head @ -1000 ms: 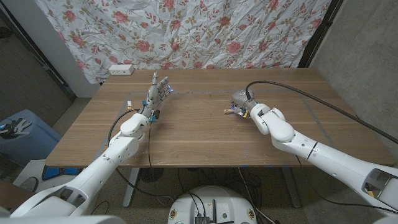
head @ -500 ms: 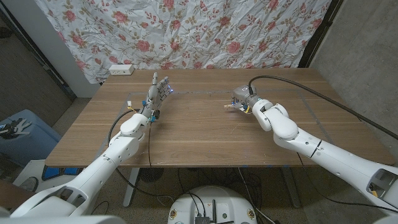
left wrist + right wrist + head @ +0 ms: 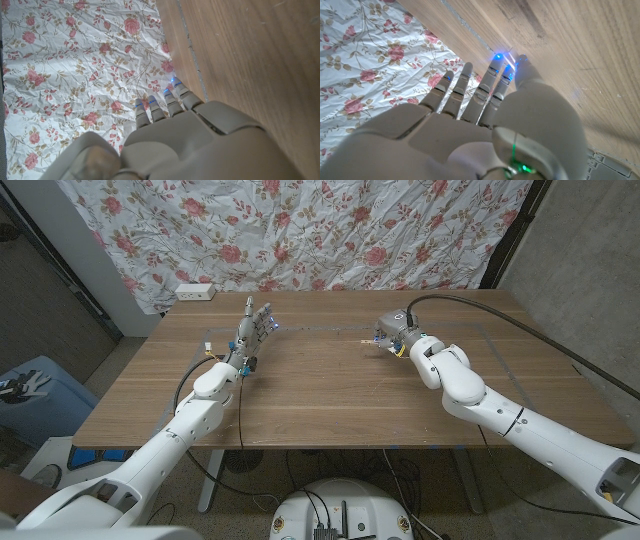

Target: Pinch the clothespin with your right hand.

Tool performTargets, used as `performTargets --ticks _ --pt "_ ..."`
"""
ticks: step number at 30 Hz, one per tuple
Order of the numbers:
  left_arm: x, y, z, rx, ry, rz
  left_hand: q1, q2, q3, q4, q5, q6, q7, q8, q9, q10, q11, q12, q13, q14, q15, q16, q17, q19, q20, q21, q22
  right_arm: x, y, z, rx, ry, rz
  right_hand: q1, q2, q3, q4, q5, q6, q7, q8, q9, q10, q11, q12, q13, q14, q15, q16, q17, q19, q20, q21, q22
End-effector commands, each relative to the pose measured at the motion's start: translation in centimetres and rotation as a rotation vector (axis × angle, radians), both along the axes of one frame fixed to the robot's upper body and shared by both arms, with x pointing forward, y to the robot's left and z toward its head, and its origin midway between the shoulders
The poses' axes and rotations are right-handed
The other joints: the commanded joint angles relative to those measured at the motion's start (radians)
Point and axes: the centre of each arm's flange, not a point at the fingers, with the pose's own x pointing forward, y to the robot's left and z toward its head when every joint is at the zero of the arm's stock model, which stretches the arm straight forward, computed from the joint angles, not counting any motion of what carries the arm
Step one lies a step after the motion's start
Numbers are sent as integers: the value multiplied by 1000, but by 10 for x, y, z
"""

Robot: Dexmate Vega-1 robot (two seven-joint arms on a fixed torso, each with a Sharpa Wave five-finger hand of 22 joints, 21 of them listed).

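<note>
My right hand (image 3: 393,338) hangs over the far right part of the tabletop (image 3: 330,395), and a small pale sliver, the clothespin (image 3: 368,340), pokes out from its fingers on the side toward my left; it looks gripped there, though it is too small to see exactly how. In the right wrist view the fingers (image 3: 487,86) reach forward close together, tips lit blue, over the wood grain. My left hand (image 3: 250,330) stands on the far left part of the tabletop, well apart from the right one, fingers straight, apart and pointing away from me, grasping nothing. Behind the tabletop hangs a flowered cloth (image 3: 300,230). A black cable (image 3: 520,340) runs from my right arm across the wood to the right edge. A white power strip (image 3: 194,292) lies at the far left corner
</note>
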Motion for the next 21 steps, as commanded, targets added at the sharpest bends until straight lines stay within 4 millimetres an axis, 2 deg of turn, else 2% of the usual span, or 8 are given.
performTargets --ticks 1,21 --pt "0 0 0 0 0 0 1 6 1 6 8 0 -9 6 5 3 -6 6 2 9 -6 5 4 6 -1 7 2 -6 -7 1 126 -8 30 -16 -2 -8 0 -2 10 4 -2 4 7 -2 1 4 3 -135 7 2 9 7 3 2" --pt "0 0 0 0 0 0 1 6 1 6 8 0 -9 6 5 2 -8 6 2 8 -6 5 4 7 -2 7 2 1 -22 -11 383 30 104 -9 6 -11 -8 0 17 4 -6 4 12 -2 3 9 7 -144 14 6 18 7 5 2"
